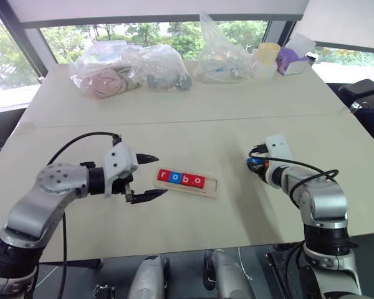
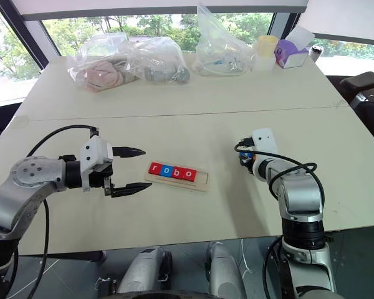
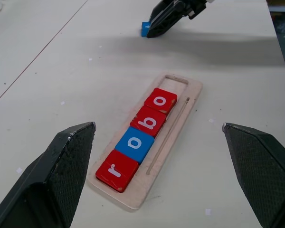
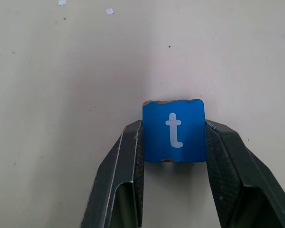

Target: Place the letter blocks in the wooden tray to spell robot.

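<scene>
**Ana:** Blocks first. Where do the letters stand?

**Ben:** Four letter blocks lie in the wooden tray (image 1: 209,187), near the middle of the table (image 1: 174,118): red r block (image 3: 117,171), blue o block (image 3: 135,143), red b block (image 3: 150,122), red o block (image 3: 161,100), side by side and touching. The slot past the last o, at the tray's 3 o'clock end in the head view, is bare wood.

**Ana:** And the fifth?

**Ben:** The blue t block (image 4: 174,130) is clamped between the two black fingers of the right gripper (image 4: 173,142), one finger pressed on each side edge, letter facing up. It sits at about 3 o'clock from the tray, well apart from it (whether the block rests on the table or hangs just above it, I cannot tell).

**Ana:** Left arm?

**Ben:** The left gripper (image 1: 151,177) is at 9 o'clock of the tray, just beside its r end, fingers spread wide and holding nothing.

**Ana:** Anything else on the table?

**Ben:** At the far edge, around 12 o'clock, clear plastic bags (image 1: 128,68) of soft items, a pale yellow cup (image 1: 268,57) and a purple box (image 1: 292,61).
</scene>
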Robot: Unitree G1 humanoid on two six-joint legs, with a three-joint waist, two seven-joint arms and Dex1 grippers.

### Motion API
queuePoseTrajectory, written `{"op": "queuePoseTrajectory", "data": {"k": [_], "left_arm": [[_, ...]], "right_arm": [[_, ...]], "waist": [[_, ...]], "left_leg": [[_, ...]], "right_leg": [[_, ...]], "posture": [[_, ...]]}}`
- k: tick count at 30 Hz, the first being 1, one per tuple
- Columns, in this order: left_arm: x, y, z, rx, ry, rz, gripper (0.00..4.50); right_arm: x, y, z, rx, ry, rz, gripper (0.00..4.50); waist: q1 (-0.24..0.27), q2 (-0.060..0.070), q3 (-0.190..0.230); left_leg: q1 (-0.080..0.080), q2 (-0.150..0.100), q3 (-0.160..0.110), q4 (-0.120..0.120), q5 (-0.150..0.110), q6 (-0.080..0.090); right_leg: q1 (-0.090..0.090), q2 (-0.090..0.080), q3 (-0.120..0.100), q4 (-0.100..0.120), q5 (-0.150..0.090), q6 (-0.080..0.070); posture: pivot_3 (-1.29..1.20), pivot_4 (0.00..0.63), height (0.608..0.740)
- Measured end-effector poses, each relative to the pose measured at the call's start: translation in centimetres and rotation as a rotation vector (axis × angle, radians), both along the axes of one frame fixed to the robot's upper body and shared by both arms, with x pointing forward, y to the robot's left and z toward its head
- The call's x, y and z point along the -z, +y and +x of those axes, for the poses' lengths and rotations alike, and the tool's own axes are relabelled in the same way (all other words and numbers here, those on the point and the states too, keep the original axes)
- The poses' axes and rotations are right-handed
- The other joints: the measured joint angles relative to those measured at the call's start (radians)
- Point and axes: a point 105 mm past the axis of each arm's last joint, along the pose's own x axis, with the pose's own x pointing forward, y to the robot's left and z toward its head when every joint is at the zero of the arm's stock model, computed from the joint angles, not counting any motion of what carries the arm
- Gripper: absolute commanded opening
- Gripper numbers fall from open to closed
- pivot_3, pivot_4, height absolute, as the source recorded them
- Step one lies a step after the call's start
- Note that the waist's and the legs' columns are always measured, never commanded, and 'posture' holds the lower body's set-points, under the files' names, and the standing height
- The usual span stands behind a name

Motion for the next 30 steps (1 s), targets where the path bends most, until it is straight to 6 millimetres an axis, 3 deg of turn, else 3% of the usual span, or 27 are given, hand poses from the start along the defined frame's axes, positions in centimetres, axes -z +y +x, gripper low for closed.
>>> {"op": "queuePoseTrajectory", "data": {"k": [12,22,28,30], "left_arm": [[0.4,-0.3,-0.1,0.009,0.014,-0.009,4.50],[0.6,-0.4,-0.2,0.017,0.019,-0.005,4.50],[0.6,-0.4,-0.2,0.015,0.018,-0.004,4.50],[0.6,-0.4,-0.2,0.014,0.017,-0.002,4.50]], "right_arm": [[0.2,2.4,-6.7,-0.061,0.098,0.059,1.17],[0.6,2.9,-7.1,-0.048,0.094,0.064,1.17],[0.4,3.1,-7.2,-0.088,0.098,0.050,4.26],[-0.7,3.2,-7.1,-0.180,0.092,0.016,4.45]], "waist": [[0.000,0.000,0.000],[-0.001,0.000,0.000],[0.000,0.000,0.000],[-0.001,0.001,0.000]], "left_leg": [[0.000,0.001,-0.002,0.000,0.000,0.000],[0.000,0.001,-0.002,-0.001,0.000,0.000],[-0.001,0.001,-0.002,-0.001,0.000,0.000],[-0.001,0.001,-0.002,0.000,0.000,0.000]], "right_leg": [[-0.001,0.000,0.000,0.000,0.000,0.000],[-0.001,0.000,0.000,-0.001,0.000,0.000],[-0.001,-0.001,0.000,-0.001,0.000,0.000],[-0.001,-0.001,0.000,-0.002,0.000,0.000]], "posture": [[0.00,0.150,0.740],[0.00,0.150,0.740],[0.00,0.150,0.740],[0.00,0.150,0.740]]}}
